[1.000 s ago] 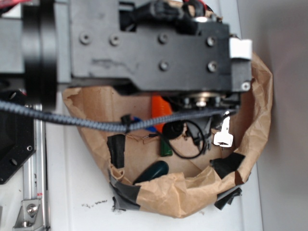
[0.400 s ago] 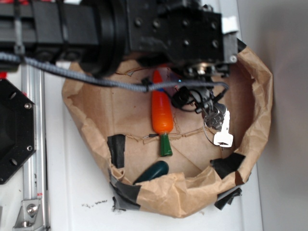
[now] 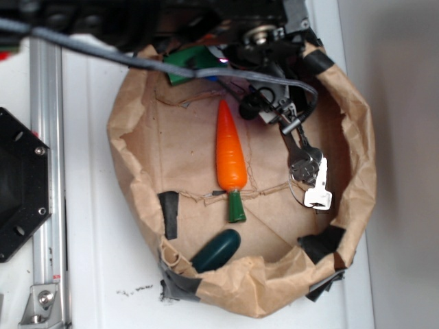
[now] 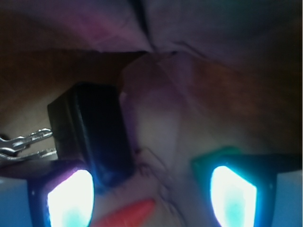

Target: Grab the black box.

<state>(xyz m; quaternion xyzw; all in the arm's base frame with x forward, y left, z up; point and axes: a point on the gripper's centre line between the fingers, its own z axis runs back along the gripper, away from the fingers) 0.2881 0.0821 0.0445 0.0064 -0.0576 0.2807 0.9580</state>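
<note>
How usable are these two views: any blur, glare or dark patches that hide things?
Exterior: evenly lit and sharp on the carrot and keys, but the arm at the top is a dark blur. Wrist: dim and soft; both finger pads blow out white-cyan; the black box reads only as a dark glossy block.

My arm (image 3: 137, 17) is matte black, blurred along the top edge. A grey braided cable (image 3: 171, 66) sweeps beneath it. One silvery round fitting (image 3: 259, 34) gleams. My fingertips (image 4: 71, 201) glow white-cyan, framed in black.
</note>
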